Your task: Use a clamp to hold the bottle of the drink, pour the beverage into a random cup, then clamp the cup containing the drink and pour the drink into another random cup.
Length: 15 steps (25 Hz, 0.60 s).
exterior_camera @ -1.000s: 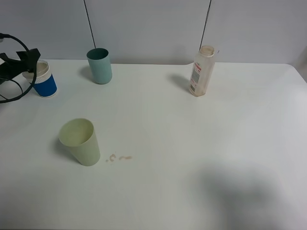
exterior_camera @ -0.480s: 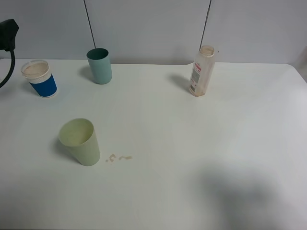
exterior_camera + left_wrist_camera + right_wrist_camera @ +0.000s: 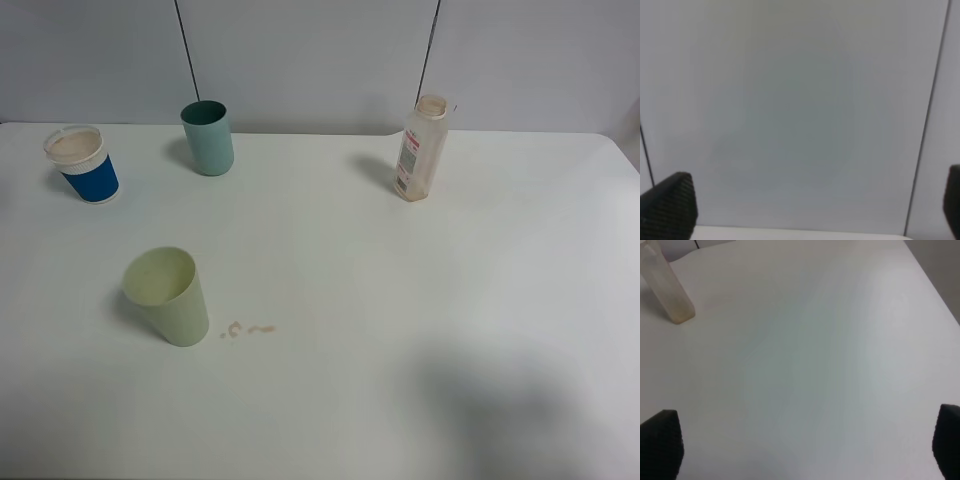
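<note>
Pale green cup (image 3: 167,296): stood nearest on the white table (image 3: 420,300), small brown spots (image 3: 248,329) just beside it.
Blue-banded cup (image 3: 83,165): far left, upright.
Teal cup (image 3: 207,137): far side, upright.
Bottle (image 3: 422,148): far right, upright, apart from the cups.
Left gripper (image 3: 805,210): jaws wide, holding nothing.
Right gripper (image 3: 805,450): jaws wide, holding nothing.

- Left pincer (image 3: 810,210): only two dark fingertips show at the wrist frame's edges.
- Right pincer (image 3: 805,445): likewise cropped.
- Bottle (image 3: 667,290): top cut off in right wrist view.
- Bottle label print: too small to read.
</note>
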Available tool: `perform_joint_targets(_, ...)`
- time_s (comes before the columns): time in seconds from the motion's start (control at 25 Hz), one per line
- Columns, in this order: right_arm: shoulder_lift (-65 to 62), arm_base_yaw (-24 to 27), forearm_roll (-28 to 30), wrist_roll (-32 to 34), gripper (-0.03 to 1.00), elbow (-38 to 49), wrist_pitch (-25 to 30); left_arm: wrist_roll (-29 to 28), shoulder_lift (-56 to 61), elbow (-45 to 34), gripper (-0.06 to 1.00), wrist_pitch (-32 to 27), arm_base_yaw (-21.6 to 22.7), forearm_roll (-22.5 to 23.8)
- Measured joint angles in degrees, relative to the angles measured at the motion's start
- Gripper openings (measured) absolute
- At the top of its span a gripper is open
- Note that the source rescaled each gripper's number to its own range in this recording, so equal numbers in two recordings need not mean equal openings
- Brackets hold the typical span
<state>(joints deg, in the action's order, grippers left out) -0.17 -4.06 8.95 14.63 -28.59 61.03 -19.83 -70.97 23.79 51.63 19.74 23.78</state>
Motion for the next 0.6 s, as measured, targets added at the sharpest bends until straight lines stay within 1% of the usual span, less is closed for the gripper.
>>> perform_joint_targets(0.2, 0.0, 0.0, 0.0, 0.0, 1.00, 0.0, 0.0, 0.0, 7.9, -1.0, 1.00, -6.1, 0.0, -0.1)
perform_joint_targets(0.32, 0.0, 0.0, 0.0, 0.0, 1.00, 0.0, 0.0, -0.4, 12.3, -1.4, 1.00, -9.6, -0.4, -1.8)
perform_joint_targets(0.44, 0.0, 0.0, 0.0, 0.0, 1.00, 0.0, 0.0, -1.9, 17.2, -1.6, 1.00, -14.6, -1.3, -3.7)
perform_joint_targets(0.6, 0.0, 0.0, 0.0, 0.0, 1.00, 0.0, 0.0, -2.6, 24.6, -1.6, 1.00, -23.2, -2.7, -5.8)
